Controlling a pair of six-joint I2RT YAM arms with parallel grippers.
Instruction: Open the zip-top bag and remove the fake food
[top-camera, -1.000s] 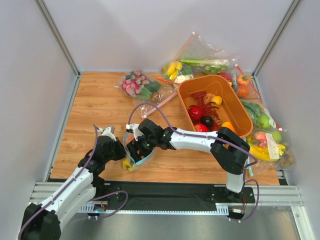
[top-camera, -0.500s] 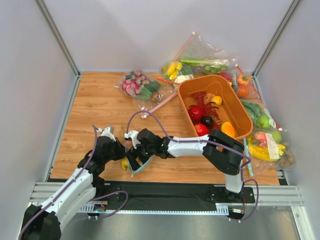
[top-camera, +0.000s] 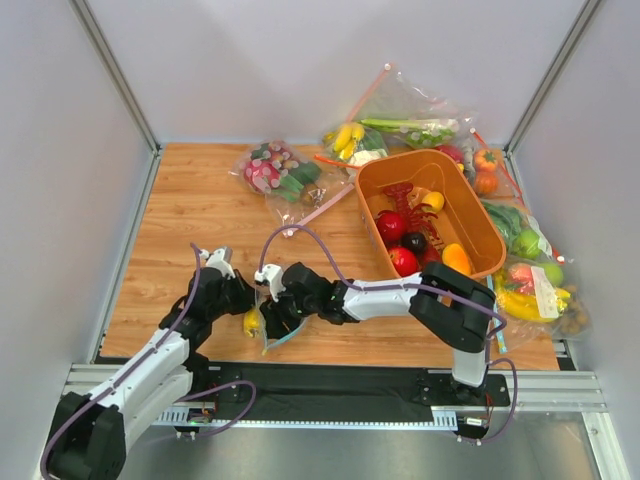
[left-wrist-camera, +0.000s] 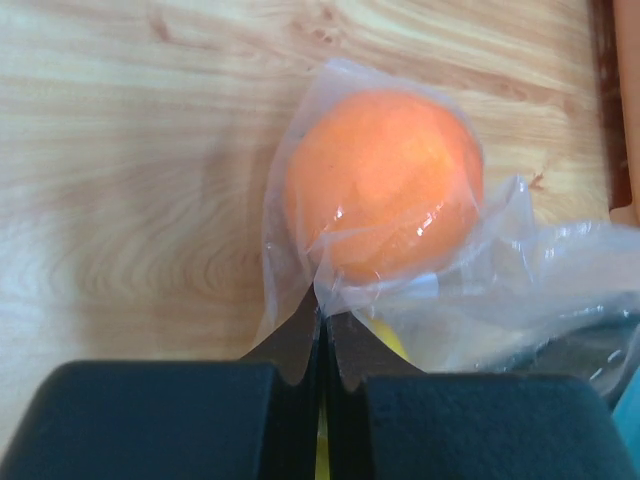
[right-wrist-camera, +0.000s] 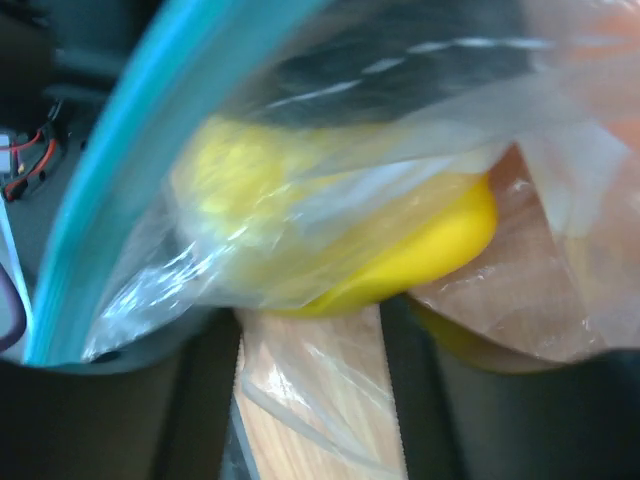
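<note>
The zip-top bag (top-camera: 268, 325) lies near the table's front edge, with its teal zip strip (top-camera: 284, 337) toward the arm bases. My left gripper (top-camera: 240, 301) is shut on a fold of its clear plastic (left-wrist-camera: 322, 318), just beside an orange toy fruit (left-wrist-camera: 380, 180) inside the bag. My right gripper (top-camera: 272, 306) is open, its jaws either side of loose bag film (right-wrist-camera: 310, 345). A yellow fruit (right-wrist-camera: 400, 240) sits in the bag just ahead of it, and the teal strip (right-wrist-camera: 150, 170) runs up the left. Red (top-camera: 390, 228), dark (top-camera: 414, 241) and orange (top-camera: 456, 257) fruits lie in the orange bin (top-camera: 478, 214).
A red toy lobster (top-camera: 405, 198) lies in the bin too. Other clear bags of toy food lie at the back (top-camera: 275, 168), back right (top-camera: 405, 125) and along the right wall (top-camera: 530, 285). The metal rail (top-camera: 330, 385) runs just below the table's front edge.
My right gripper has dropped toward the front edge, taking the bag's zip end with it. My left gripper has shifted slightly forward, still pinching the bag.
</note>
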